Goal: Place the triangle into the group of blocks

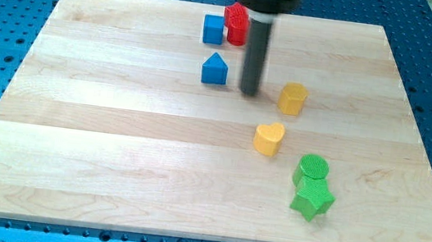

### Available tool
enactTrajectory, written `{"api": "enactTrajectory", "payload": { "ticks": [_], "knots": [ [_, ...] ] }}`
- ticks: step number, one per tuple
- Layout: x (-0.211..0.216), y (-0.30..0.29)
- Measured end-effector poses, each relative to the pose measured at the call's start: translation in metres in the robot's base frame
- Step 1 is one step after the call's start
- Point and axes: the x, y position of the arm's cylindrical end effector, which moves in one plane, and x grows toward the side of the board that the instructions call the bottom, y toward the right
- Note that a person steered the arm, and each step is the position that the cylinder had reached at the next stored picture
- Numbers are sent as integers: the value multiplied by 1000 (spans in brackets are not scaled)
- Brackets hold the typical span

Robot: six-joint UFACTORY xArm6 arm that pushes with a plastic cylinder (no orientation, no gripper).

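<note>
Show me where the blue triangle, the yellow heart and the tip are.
blue triangle (215, 70), camera view, front face
yellow heart (268, 138), camera view, top face
my tip (249, 91), camera view, rod's lower end

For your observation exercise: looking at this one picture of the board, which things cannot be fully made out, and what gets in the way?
- Red block, camera view: its right part is hidden behind the dark rod, so its shape is unclear.
- Arm body above the rod: cut off by the view's top edge.
- Green round block: partly overlapped by the green star block; whether they touch is unclear.
- My tip itself shows, right of the blue triangle block.
</note>
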Motion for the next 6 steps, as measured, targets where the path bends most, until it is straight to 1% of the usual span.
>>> {"api": "enactTrajectory", "payload": {
  "ticks": [1,2,3,4,5,6],
  "knots": [
    [-11,-114],
    [-66,-113],
    [-60,-132],
    [1,-150],
    [-16,-85],
    [-74,-29]
  ]
}}
